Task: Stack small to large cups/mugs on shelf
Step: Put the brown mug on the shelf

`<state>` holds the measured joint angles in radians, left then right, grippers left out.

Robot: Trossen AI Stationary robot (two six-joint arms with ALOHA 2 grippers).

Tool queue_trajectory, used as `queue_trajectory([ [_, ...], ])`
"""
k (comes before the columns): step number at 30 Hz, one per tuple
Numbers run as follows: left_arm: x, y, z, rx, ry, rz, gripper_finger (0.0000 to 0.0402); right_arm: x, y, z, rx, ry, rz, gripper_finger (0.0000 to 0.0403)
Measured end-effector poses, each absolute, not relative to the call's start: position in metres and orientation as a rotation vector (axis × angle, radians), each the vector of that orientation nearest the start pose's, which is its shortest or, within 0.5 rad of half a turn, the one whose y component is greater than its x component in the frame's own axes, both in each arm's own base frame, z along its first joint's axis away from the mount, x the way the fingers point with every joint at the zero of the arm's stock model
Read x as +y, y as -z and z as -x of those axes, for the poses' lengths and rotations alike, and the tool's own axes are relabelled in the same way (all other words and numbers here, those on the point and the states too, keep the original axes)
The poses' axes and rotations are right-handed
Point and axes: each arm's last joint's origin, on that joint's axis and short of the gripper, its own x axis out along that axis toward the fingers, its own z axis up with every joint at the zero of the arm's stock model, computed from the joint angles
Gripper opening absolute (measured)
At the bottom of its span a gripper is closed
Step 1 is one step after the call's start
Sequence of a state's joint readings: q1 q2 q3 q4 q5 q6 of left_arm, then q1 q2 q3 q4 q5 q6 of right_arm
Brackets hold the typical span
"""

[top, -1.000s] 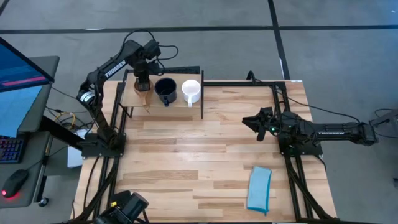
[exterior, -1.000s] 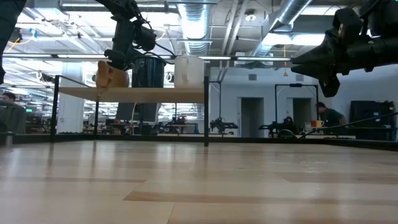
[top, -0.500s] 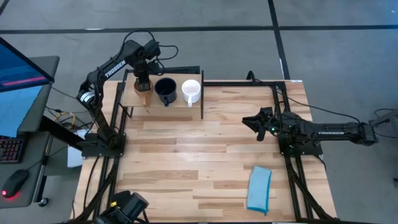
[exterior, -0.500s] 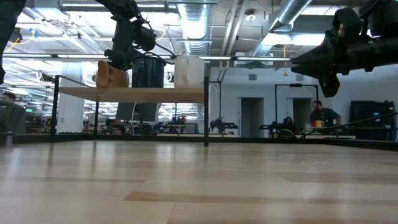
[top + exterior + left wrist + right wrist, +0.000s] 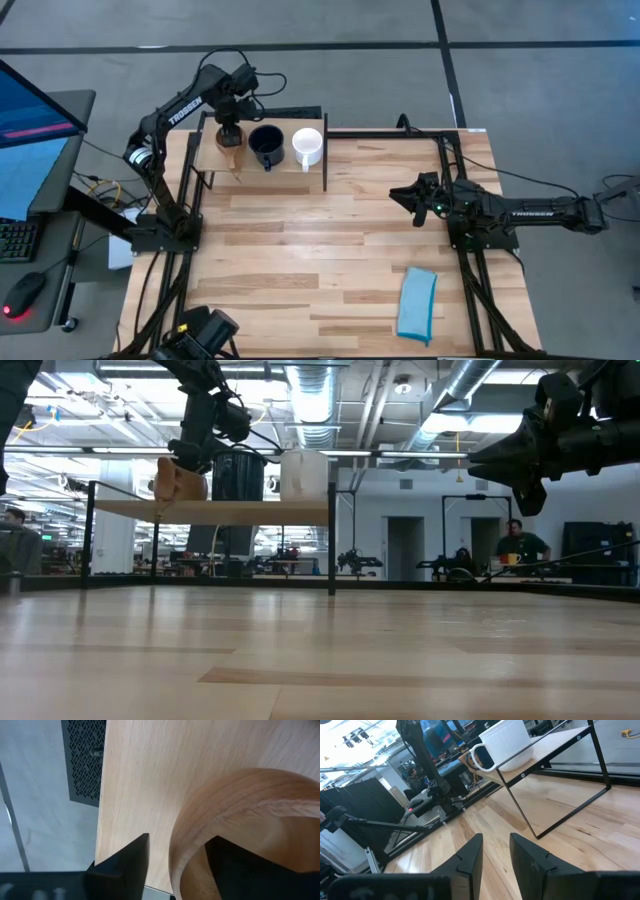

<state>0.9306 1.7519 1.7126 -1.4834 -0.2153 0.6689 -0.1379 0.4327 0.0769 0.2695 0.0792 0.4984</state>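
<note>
On the shelf at the table's far left, three cups stand in a row. They are the wooden cup, its long handle pointing toward the near edge, the dark mug and the white mug. My left gripper reaches down from above onto the wooden cup and is open, straddling its wall. My right gripper waits in the air over the table's right half, clear of everything, its fingers almost together. My left gripper comes from above with one finger inside the wooden cup and the other outside its rim. A strip of shelf board shows between the outer finger and the wall. Whether the inner finger touches, I cannot tell. The cup stands upright on the shelf.
A folded light blue cloth lies near the table's right near corner. The shelf's black frame post stands just right of the white mug. The table's wide middle holds nothing else. People move in the room behind.
</note>
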Motion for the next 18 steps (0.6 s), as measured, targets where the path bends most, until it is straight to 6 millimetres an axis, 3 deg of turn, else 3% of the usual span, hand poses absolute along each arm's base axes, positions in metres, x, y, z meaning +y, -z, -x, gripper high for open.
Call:
queue_trajectory([
  [6,0.2598,-0.3176,-0.1858,1.678,-0.357,0.061,0.0206,-0.0197,-0.1768,-0.1256,0.03,0.234,-0.499,0.0118],
  [18,0.261,-0.3178,-0.1857,1.693,-0.361,0.025,0.0209,-0.0197,-0.1768,-0.1256,0.031,0.234,-0.499,0.0118],
])
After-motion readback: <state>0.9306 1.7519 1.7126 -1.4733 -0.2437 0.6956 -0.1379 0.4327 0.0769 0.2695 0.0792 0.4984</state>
